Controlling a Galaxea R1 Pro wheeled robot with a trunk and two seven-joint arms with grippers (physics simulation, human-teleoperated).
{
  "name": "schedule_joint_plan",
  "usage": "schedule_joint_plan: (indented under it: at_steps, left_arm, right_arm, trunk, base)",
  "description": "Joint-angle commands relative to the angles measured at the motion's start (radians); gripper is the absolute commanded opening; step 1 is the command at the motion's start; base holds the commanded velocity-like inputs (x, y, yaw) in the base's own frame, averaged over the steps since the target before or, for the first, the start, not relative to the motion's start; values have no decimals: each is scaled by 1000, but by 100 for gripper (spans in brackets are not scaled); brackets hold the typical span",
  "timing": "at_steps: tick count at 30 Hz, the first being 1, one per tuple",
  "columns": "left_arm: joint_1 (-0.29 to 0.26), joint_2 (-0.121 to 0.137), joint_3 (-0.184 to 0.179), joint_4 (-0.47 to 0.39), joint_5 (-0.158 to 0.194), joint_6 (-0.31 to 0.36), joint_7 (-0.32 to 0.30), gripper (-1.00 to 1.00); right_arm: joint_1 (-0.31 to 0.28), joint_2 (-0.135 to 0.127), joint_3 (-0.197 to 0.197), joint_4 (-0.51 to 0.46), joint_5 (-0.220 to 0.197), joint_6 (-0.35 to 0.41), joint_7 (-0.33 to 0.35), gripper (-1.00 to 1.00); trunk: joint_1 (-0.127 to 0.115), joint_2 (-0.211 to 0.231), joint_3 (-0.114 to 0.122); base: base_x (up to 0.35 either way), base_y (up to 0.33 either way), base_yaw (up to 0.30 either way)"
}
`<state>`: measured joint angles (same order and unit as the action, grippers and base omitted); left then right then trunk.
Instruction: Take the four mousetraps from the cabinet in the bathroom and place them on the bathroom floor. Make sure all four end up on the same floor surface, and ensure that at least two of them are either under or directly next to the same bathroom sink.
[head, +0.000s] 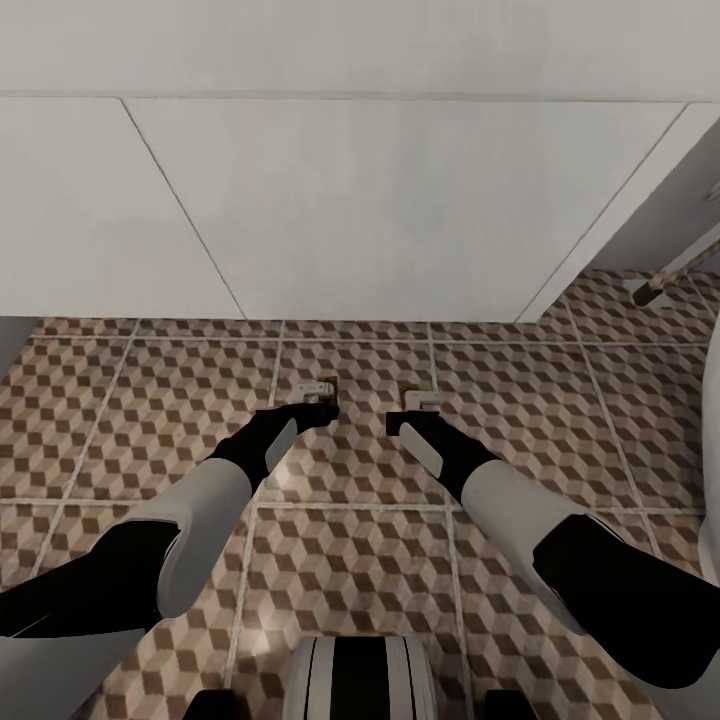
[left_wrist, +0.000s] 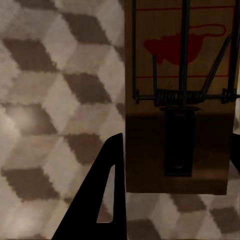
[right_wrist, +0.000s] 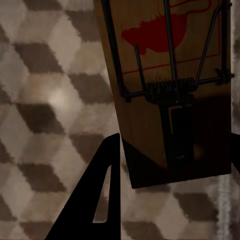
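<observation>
I see two mousetraps, one at each gripper, low over the cube-pattern bathroom floor (head: 150, 400) just in front of the white vanity (head: 380, 200) of the sink. The left gripper (head: 318, 397) is shut on a brown mousetrap (left_wrist: 150, 150) with a red mouse print and wire spring; the black fingers (left_wrist: 107, 195) press against its sides. The right gripper (head: 412, 408) is shut on a second mousetrap (right_wrist: 145, 125), which sits slightly tilted between its fingers (right_wrist: 102, 190). Both show brown in the head view, left (head: 320, 385) and right (head: 422, 398). The cabinet is out of view.
The vanity front runs across the whole far side. A slanted pale fixture with a dark foot (head: 650, 292) stands at the right, and a white rounded edge (head: 712, 450) borders the right side. My own base (head: 360, 680) is at the bottom.
</observation>
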<state>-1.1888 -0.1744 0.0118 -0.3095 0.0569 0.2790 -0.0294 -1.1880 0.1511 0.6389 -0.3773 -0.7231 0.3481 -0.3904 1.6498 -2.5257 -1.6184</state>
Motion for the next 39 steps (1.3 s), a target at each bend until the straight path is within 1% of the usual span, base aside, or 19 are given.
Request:
schedule_joint_plan:
  at_steps: [1, 18, 27, 39]
  left_arm:
    - [0, 0, 0, -2, 5, 6, 2, -100]
    - [0, 0, 1, -2, 5, 6, 2, -100]
    - [0, 0, 2, 0, 5, 5, 2, -100]
    - [0, 0, 2, 2, 3, 3, 3, -100]
  right_arm:
    - [-1, -1, 8, -2, -9, 3, -8, -100]
    - [-1, 1, 8, -1, -9, 3, -7, -100]
    - [-1, 1, 9, 0, -9, 2, -6, -100]
    - [-1, 2, 10, 0, -9, 0, -4, -100]
  trunk:
    - [0, 0, -1]
    - [0, 0, -1]
    - [0, 0, -1]
    - [0, 0, -1]
  base:
    - [107, 0, -3]
    - [23, 0, -1]
    - [204, 0, 0]
    - [19, 0, 0]
